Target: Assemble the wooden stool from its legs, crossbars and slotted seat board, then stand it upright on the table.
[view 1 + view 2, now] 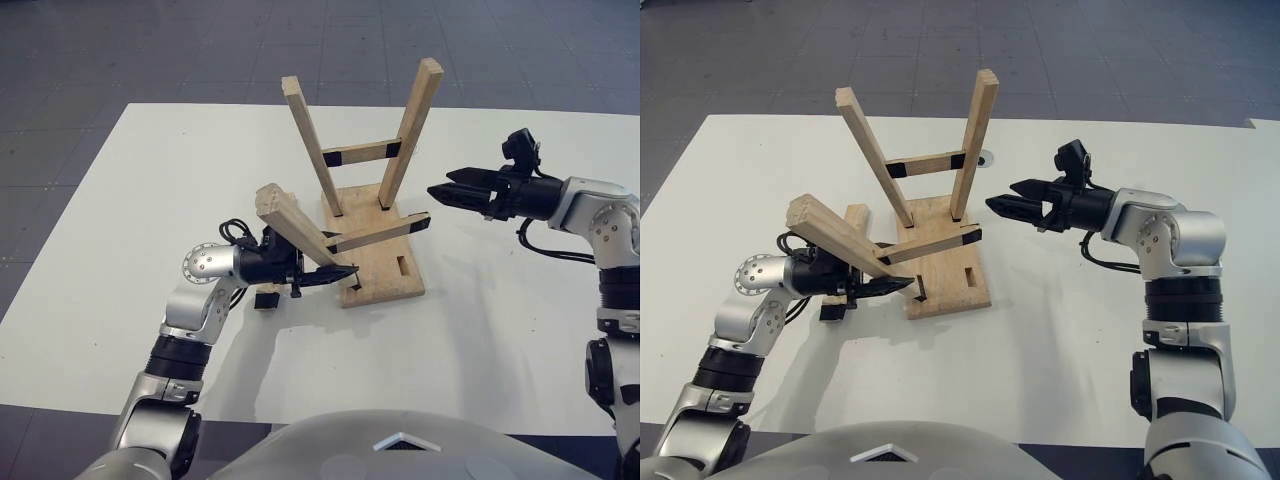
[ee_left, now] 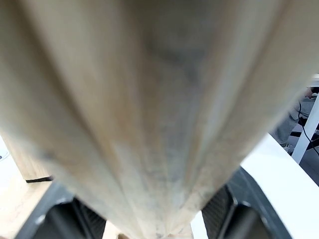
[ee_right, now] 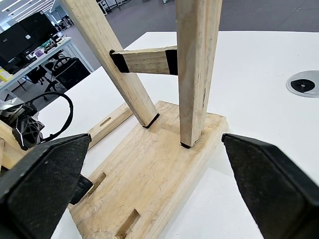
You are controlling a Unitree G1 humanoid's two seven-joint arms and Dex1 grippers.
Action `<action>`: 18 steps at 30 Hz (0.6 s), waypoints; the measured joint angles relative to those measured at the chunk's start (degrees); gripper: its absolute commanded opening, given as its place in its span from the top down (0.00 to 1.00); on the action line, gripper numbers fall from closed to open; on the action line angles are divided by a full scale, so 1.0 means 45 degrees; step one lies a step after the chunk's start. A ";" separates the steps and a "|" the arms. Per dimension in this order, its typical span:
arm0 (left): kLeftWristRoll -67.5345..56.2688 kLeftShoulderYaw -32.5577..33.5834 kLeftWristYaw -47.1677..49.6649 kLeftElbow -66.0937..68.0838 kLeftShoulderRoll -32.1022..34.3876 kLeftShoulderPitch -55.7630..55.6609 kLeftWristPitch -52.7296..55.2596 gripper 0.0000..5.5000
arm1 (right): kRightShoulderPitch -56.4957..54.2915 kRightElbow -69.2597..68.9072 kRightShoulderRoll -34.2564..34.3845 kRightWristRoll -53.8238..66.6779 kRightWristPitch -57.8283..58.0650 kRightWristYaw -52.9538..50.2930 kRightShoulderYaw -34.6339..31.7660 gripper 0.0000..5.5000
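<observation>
Where the left gripper point(image 1: 338, 274) is: low over the table point(image 1: 150, 200), at the near left corner of the seat board, pointing right.
Left jaws: closed on the slanted leg, with a dark finger point(image 2: 65, 219) on each side of it.
Slanted leg point(image 1: 290, 215): leans up and leftward from the board's near left corner; I cannot tell whether its foot sits in a slot.
Long crossbar point(image 1: 378, 233): joined to the slanted leg and reaching right above the board, its black-tipped far end in the air.
Loose strip point(image 1: 856, 216): flat on the table just left of the board.
Seat board point(image 1: 380, 272): flat on the middle of the table, with an open slot point(image 1: 401, 265) near its right edge.
Standing legs: the left one point(image 1: 312, 145) and the right one point(image 1: 410, 130) are planted in the board's far end, splaying apart upward and tied by a short crossbar point(image 1: 360, 153).
Right gripper point(image 1: 440, 188): in the air just right of the standing legs, pointing left at them.
Right jaws: wide apart, holding nothing.
</observation>
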 measured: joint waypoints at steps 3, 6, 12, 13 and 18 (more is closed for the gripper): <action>0.0238 -0.0025 -0.0094 0.0387 0.0022 0.0005 -0.0266 0.61 | -0.0239 0.0034 -0.0001 -0.0011 0.0065 0.0205 0.0088 0.12; 0.0212 0.0012 -0.0619 0.1079 0.0165 -0.0238 -0.0868 0.61 | -0.0310 -0.0071 -0.0003 -0.0007 0.0236 0.0232 0.0104 0.12; 0.0252 0.0145 -0.0914 0.2457 0.0358 -0.0667 -0.2200 0.61 | -0.0311 -0.0277 -0.0002 -0.0001 0.0353 0.0230 0.0104 0.12; 0.0253 0.0143 -0.0913 0.2558 0.0347 -0.0710 -0.2244 0.61 | -0.0313 -0.0290 -0.0003 0.0001 0.0359 0.0229 0.0103 0.12; 0.0373 0.0157 -0.0905 0.3164 0.0317 -0.1646 -0.1712 0.61 | -0.0313 -0.0345 0.0000 -0.0001 0.0413 0.0232 0.0107 0.12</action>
